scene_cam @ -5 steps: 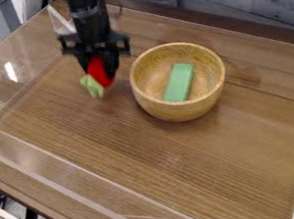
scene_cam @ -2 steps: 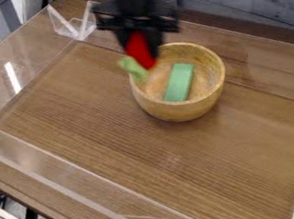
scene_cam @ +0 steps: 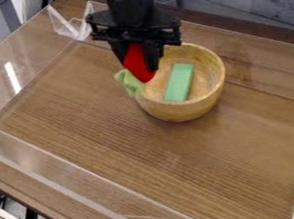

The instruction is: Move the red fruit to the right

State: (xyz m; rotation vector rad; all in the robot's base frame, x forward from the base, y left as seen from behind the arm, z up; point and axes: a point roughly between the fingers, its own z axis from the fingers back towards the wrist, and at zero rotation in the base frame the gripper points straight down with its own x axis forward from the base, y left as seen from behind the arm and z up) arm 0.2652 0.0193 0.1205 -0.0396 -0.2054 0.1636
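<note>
Camera view from the front corner has the black two-finger gripper [scene_cam: 138, 58] pointing nearly straight down, fingers clamped on either side of the small glossy red toy fruit [scene_cam: 137, 60]. So they're neither fully shut nor spread wide, just squeezing the fruit's body between them. Its light-green leafy end [scene_cam: 130, 81] pokes out the bottom, which makes sense: pinching the round red part gives the pads something firm, and the floppy leaves just dangle.

The fruit is off the table, hanging over the left rim of the round wooden bowl [scene_cam: 202, 100]. I'd guess it's carried that high so the leaves clear the rim, since the bowl sits smack in the way of anything heading right. Whether the leaf tips are brushing the rim or just above it, I honestly can't tell from this angle.

Inside the bowl lies the flat green rectangular block [scene_cam: 180, 81], tilted against the curve. Not the target, so the fruit shouldn't be let go over the bowl.

Everything sits on the wood-grain tabletop [scene_cam: 102, 157] with clear plastic walls [scene_cam: 11, 73] around it. There's bare table to the right of the bowl, which looks like the obvious landing spot
</note>
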